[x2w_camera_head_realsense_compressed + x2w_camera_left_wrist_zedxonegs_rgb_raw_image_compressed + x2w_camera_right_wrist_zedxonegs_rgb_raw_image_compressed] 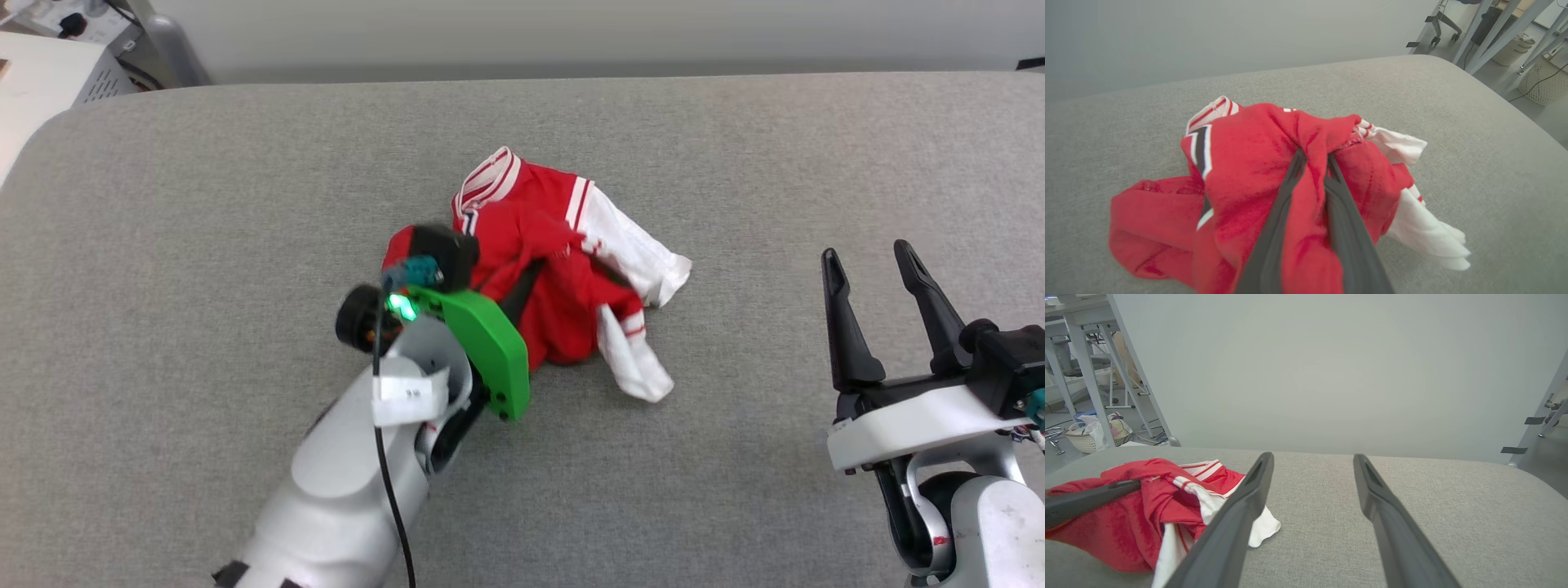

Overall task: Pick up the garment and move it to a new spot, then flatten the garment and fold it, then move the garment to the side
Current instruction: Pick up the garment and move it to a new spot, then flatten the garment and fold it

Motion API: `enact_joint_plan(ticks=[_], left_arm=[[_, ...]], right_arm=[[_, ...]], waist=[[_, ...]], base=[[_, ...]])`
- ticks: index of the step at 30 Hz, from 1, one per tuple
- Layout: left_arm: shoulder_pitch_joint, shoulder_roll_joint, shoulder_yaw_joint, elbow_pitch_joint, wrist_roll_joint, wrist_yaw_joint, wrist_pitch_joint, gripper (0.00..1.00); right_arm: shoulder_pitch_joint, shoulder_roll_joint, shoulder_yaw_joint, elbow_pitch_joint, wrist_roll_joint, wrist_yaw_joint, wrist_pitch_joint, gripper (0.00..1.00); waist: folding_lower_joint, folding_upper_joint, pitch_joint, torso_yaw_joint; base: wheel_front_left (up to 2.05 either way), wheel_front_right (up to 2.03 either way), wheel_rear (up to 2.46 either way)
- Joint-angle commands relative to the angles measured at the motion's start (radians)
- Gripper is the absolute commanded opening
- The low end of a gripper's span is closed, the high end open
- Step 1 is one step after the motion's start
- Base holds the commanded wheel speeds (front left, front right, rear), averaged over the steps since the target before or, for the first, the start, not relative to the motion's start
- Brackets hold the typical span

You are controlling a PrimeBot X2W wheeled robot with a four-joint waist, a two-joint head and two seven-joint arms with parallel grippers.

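Garment: the red jersey shirt lay crumpled in a heap near the middle of the grey fabric-covered surface. One white sleeve spilled toward the robot's right and a second white sleeve end trailed toward the near side. The striped collar trim sat at the far edge of the heap.

Left gripper: the left gripper had its fingers drawn almost together on a raised ridge of red cloth at the top of the heap, with a fold pinched between them.

Right gripper: the right gripper was spread wide and held nothing. It sat well apart from the shirt on the robot's right, over bare surface.

Handling: the shirt looked light, soft and limp, not fragile. Lifted from a single pinch it would likely sag into a bundle with the sleeves dangling below.

Grip security: the knit looked smooth, so a thin fold might slide out — a thicker bunch of cloth would hold better.

Where to hold: the pinch on the bunched body seemed enough for carrying the shirt to a new spot. For flattening, two holds would probably serve better, at the shoulders beside the collar or at the hem corners.

Risk: layers caught together in one pinch could keep the heap from opening out.
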Motion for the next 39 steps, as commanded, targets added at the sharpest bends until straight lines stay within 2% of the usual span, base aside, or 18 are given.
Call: enact_joint_plan(ticks=[1, 8, 14, 15, 16, 17, 28, 39], left_arm=[[0.046, -0.001, -0.012, -0.007, -0.012, -0.004, 0.003, 0.0], [0.243, 0.003, -0.079, -0.023, -0.028, 0.004, 0.049, 0.0], [0.303, -0.002, -0.101, -0.058, -0.026, 0.026, 0.043, 0.0], [0.302, -0.002, -0.103, -0.065, -0.02, 0.031, 0.037, 0.27], [0.3, -0.001, -0.105, -0.074, -0.011, 0.04, 0.026, 0.85], [0.297, 0.002, -0.105, -0.085, 0.0, 0.049, 0.013, 1.0], [0.333, 0.052, -0.045, -0.267, 0.071, 0.152, -0.202, 1.0], [0.432, 0.134, 0.137, -0.436, 0.096, 0.277, -0.249, 1.0]], right_arm=[[0.008, 0.001, -0.006, -0.001, 0.009, -0.008, -0.011, 1.0], [0.02, 0.002, -0.021, 0.004, 0.031, -0.008, -0.021, 1.0], [0.011, 0.002, -0.026, 0.005, 0.027, -0.008, -0.016, 1.0], [0.011, 0.002, -0.028, 0.005, 0.025, -0.008, -0.015, 1.0], [0.011, 0.002, -0.027, 0.007, 0.023, -0.008, -0.012, 1.0], [0.011, 0.002, -0.026, 0.01, 0.021, -0.008, -0.01, 1.0], [0.052, 0.002, -0.034, 0.026, 0.026, -0.008, 0.025, 1.0], [0.089, 0.002, -0.07, 0.043, 0.02, -0.008, 0.094, 1.0]], waist=[[0.0, -0.0001, 0.012, -0.027], [0.0, -0.0001, 0.025, -0.017], [0.0, -0.0001, 0.024, 0.013], [0.0, -0.0001, 0.02, 0.019], [0.0, -0.0001, 0.013, 0.023], [0.0, -0.0001, 0.008, 0.027], [0.0, -0.0001, -0.083, 0.057], [0.0, -0.0001, -0.111, 0.082]], base=[[0.0, 0.0, 0.0], [0.0, 0.0, 0.0], [0.0, 0.0, 0.0], [0.0, 0.0, 0.0], [0.0, 0.0, 0.0], [0.0, 0.0, 0.0], [0.0, 0.0, 0.0], [0.0, 0.0, 0.0]])
